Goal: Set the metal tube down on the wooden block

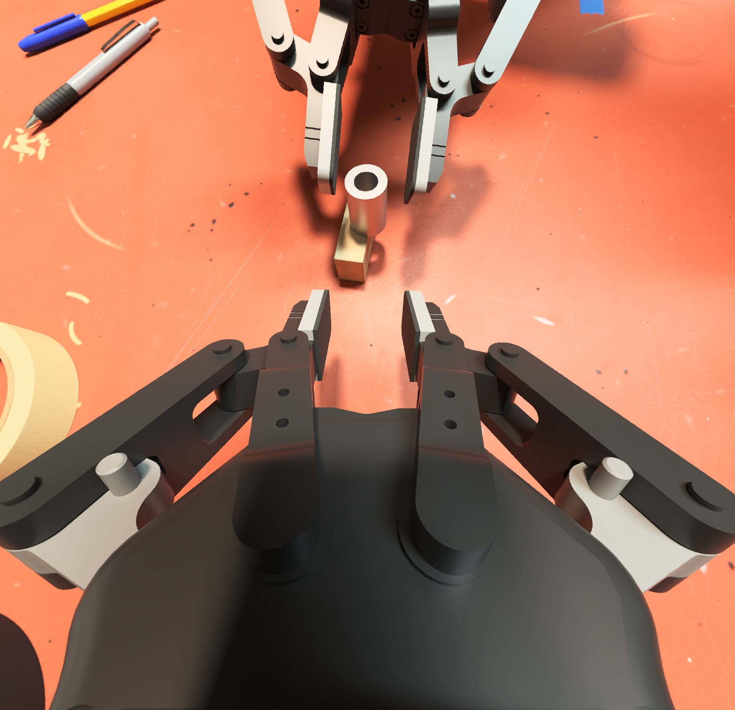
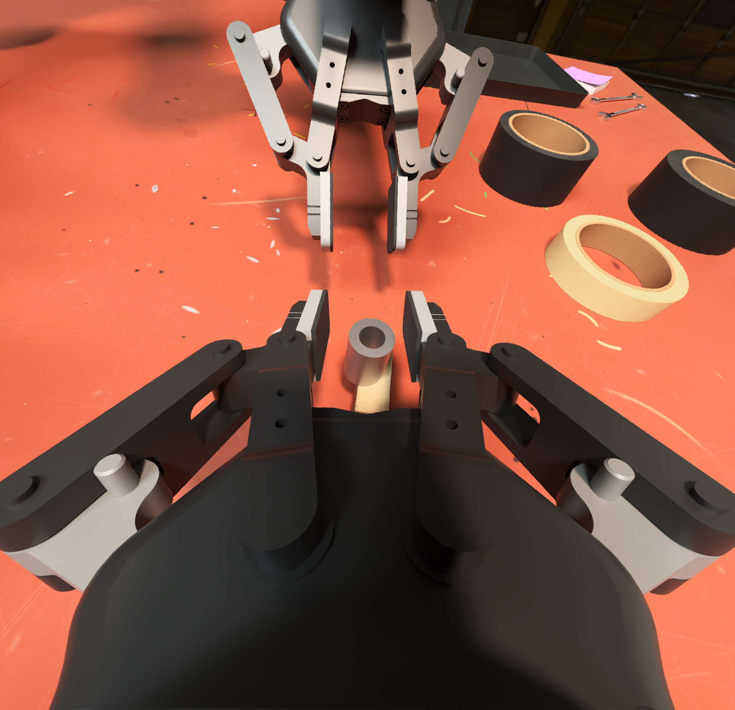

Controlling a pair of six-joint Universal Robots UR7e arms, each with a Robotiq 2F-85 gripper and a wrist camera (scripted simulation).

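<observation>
A short grey metal tube (image 1: 366,198) stands upright on a small wooden block (image 1: 352,259) on the orange table. In the right wrist view the tube (image 2: 370,351) stands between my right gripper's fingers without touching them, with the block (image 2: 372,398) under it. My right gripper (image 2: 366,299) is open around the tube; it also shows in the left wrist view (image 1: 368,192). My left gripper (image 1: 365,297) is open and empty, just short of the block; it shows in the right wrist view (image 2: 360,249) facing my right gripper.
Two pens (image 1: 99,42) lie at the far left and a cream tape roll (image 1: 32,388) at the left edge. In the right wrist view, two black rolls (image 2: 537,158), a cream tape roll (image 2: 616,269), a dark tray (image 2: 517,74) and wrenches (image 2: 618,104) lie to the right.
</observation>
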